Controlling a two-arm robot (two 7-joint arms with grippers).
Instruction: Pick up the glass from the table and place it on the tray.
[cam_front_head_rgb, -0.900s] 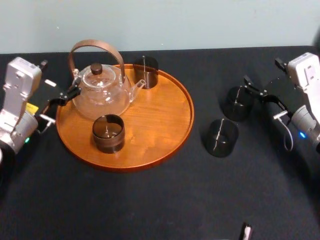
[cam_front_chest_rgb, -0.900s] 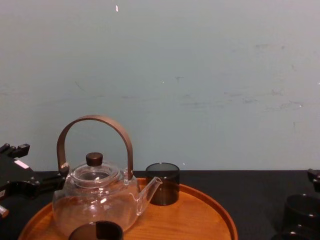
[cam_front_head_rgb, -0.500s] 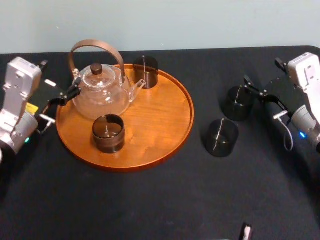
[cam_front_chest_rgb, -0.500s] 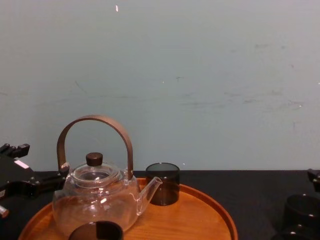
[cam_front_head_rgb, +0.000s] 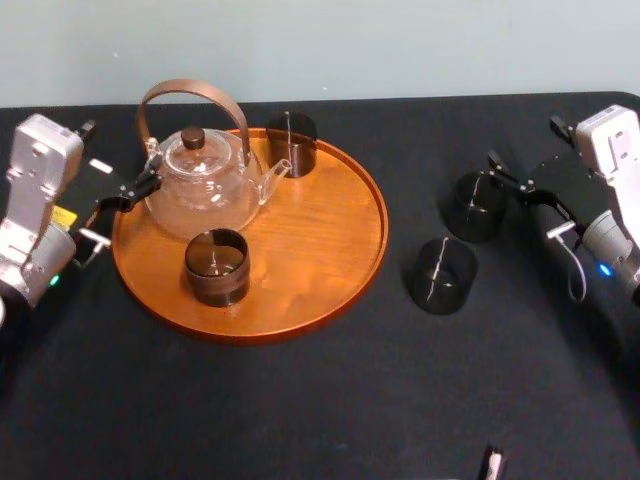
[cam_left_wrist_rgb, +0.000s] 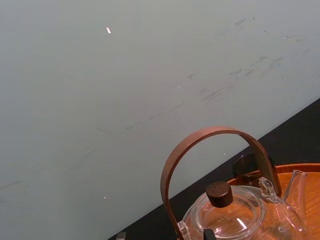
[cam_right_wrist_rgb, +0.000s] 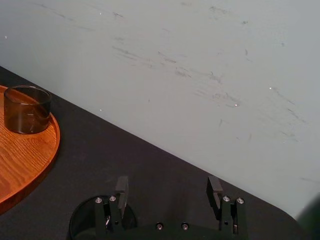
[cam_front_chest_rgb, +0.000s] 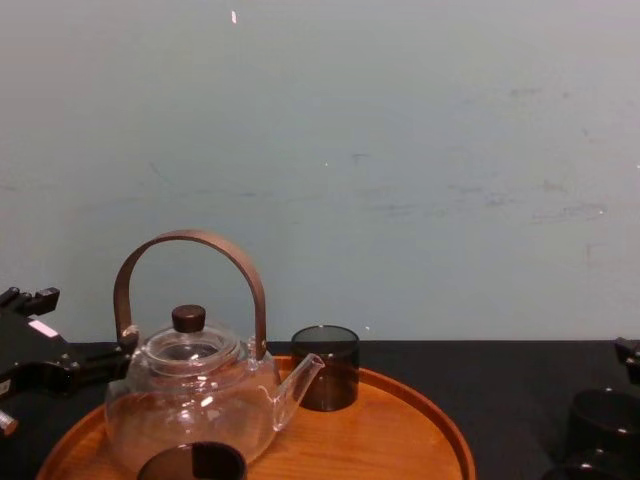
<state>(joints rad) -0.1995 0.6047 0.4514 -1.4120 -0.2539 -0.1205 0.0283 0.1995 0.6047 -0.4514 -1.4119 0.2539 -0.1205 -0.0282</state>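
Nothing was seen to have moved. On the surface (cam_front_head_rgb: 320, 400), right of the tray (cam_front_head_rgb: 330, 250), the far glass (cam_front_head_rgb: 473, 205) was noted beside the right gripper (cam_right_wrist_rgb: 168, 184), fingers spread, empty. At the tray's rim the left gripper (cam_front_head_rgb: 128, 195) was parked, spread. Risk judged: glass toppled by an off-centre finger.

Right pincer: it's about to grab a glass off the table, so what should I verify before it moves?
1. Right pincer open: ok.
2. Far glass centred between its fingers: not ok; in the right wrist view it sits off to one side.
3. Far glass upright on the table: ok.
4. Free spot on the tray: ok, bare wood on its right half.
5. Near glass clear of the carry path: cannot tell; it stands close by, toward the tray.
6. Left pincer out of the way: ok, at the tray's left edge.
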